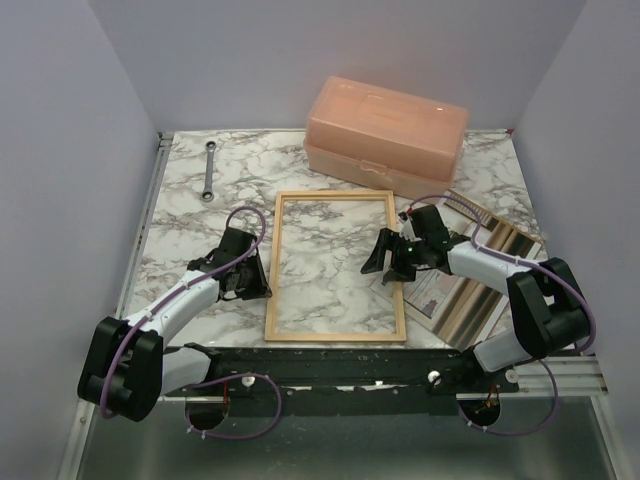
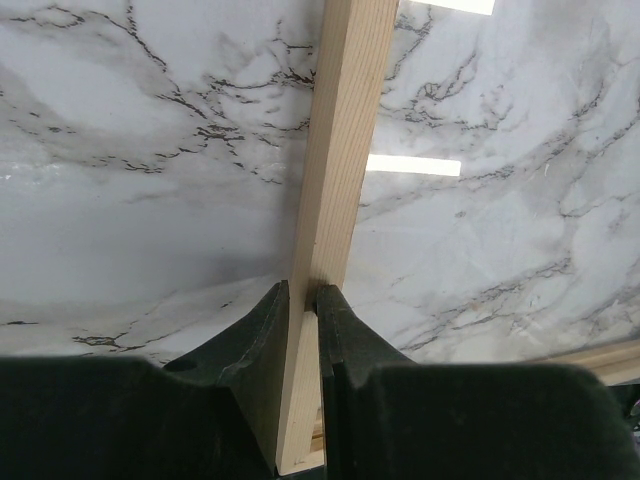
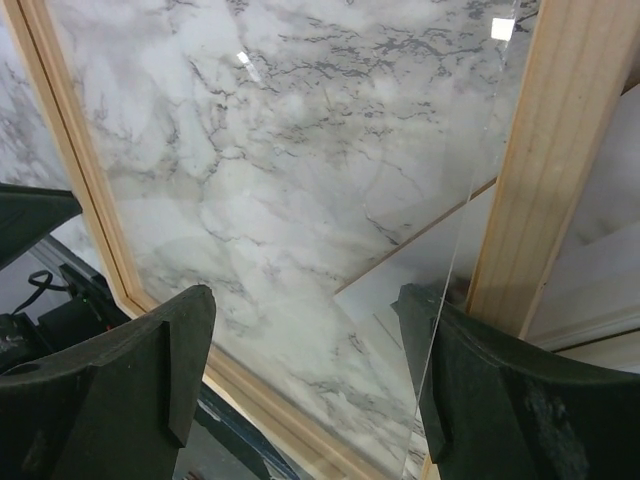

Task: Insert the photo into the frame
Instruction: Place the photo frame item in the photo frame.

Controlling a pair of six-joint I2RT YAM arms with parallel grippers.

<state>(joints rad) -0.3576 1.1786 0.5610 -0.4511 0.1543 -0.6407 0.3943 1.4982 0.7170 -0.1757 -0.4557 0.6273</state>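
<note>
My left pincer (image 2: pixel 302 292) is clenched on the left rail of the thin light-wood rectangular frame (image 1: pixel 335 334), which lies flat on the marble worktop (image 1: pixel 180 215). My right pincer (image 3: pixel 305 330) hangs released by the right rail. The pale paper photo (image 1: pixel 470 300) lies just right of the frame.

You have the frame (image 2: pixel 335 200) in pale bare wood, matt, with fine grain, around a clear glossy pane (image 3: pixel 300 200). The counter (image 1: pixel 190 215) is smooth marble-look with a sheen. The box (image 1: pixel 385 125) is peach plastic, the wrench (image 1: pixel 209 172) bright metal, the left tool (image 2: pixel 303 292) matt black
</note>
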